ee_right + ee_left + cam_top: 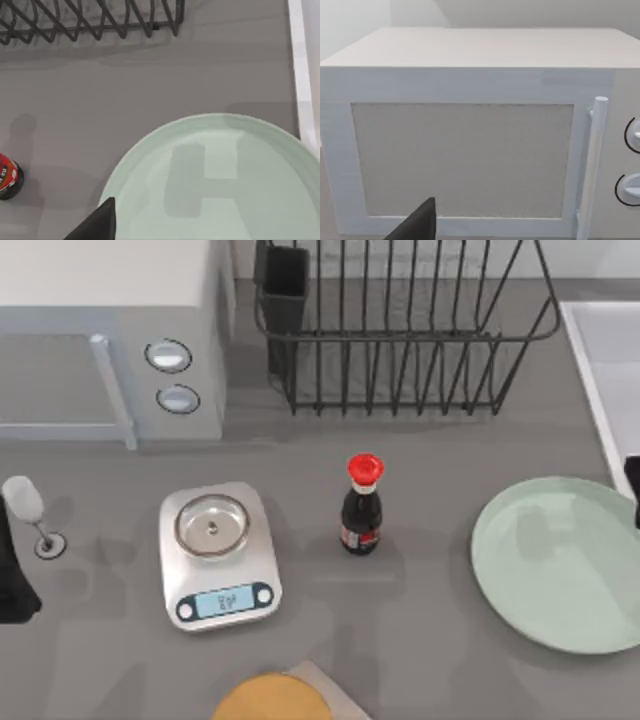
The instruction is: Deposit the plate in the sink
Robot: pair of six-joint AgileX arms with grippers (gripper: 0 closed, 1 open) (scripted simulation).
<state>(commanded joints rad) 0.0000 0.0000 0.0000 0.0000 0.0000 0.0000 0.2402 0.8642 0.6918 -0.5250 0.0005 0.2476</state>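
Lying flat on the grey table (420,640), the plate (560,565) sits at the right side, not yet lifted, its far edge close to the white rim of the sink (600,370) at the top right corner. In the right wrist view the plate (220,185) takes up the lower half with a gripper-shaped shadow on it, so the right arm looks to be hovering above it; a dark fingertip of the right gripper (97,222) shows at the frame edge, and I cannot tell if the jaws are wide or narrow. Nothing held as far as visible.

Step, as I judge it: approach, before the grasp. Next move likely needs the right gripper down on the plate's rim, a pinch on the raised edge, a lift, then a carry to the sink basin. A thin rim lying flat may be awkward to grip.

Around it: soy sauce bottle (361,505) with red cap, left of the plate and well apart; kitchen scale (217,555) further left; black dish rack (400,325) at the back; microwave (110,330) back left; wine glass (30,515) at the left edge; orange-yellow disc (270,698) at the front.

Left gripper (417,225) is parked at the left, facing the microwave door (462,160); whether it is open cannot be told.
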